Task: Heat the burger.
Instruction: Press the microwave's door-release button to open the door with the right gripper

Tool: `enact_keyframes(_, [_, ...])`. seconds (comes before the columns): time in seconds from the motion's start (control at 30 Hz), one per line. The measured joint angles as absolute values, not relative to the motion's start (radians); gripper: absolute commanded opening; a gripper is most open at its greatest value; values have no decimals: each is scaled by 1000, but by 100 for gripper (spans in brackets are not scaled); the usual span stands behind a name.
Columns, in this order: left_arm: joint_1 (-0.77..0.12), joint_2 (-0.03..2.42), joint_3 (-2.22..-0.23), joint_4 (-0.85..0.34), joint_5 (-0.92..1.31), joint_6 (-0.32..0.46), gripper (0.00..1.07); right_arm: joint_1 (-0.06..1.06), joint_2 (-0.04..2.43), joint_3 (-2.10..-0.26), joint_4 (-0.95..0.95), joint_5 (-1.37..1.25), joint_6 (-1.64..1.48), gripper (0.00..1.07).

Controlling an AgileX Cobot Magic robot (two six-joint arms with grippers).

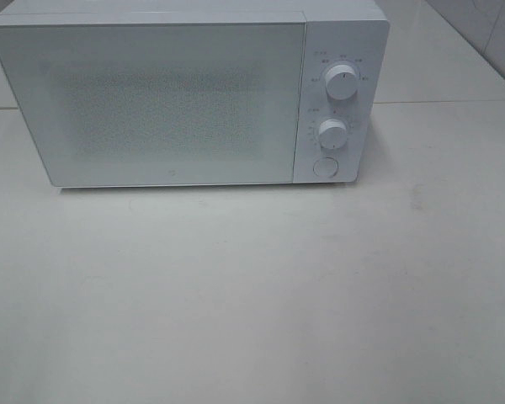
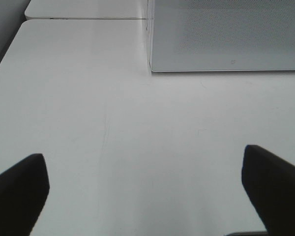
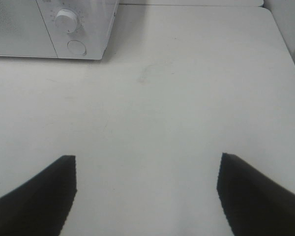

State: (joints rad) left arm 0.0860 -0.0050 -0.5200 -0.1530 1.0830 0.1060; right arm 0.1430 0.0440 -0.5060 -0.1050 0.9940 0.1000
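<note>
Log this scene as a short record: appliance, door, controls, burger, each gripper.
appliance: microwave, at the back of the table
door: shut, frosted, inside not visible
controls: upper knob, lower knob, round button beneath them
burger: not in view in any picture
left gripper: open, holding nothing, over bare table
right gripper: open, holding nothing, over bare table

tiny marks ringing the microwave [image 1: 177,101] dials [image 1: 342,82], too small to read, door logo [image 1: 170,177] illegible
</note>
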Motion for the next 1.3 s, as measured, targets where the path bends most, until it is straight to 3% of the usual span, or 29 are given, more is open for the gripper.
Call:
enact_keyframes(0.67, [86,-5,-520,-153,1083,106,100,138,-1,-518,-130,988,79,76])
enact_keyframes(1.3, [86,-5,-520,-153,1083,106,100,138,402,-540,-131,532,82,76])
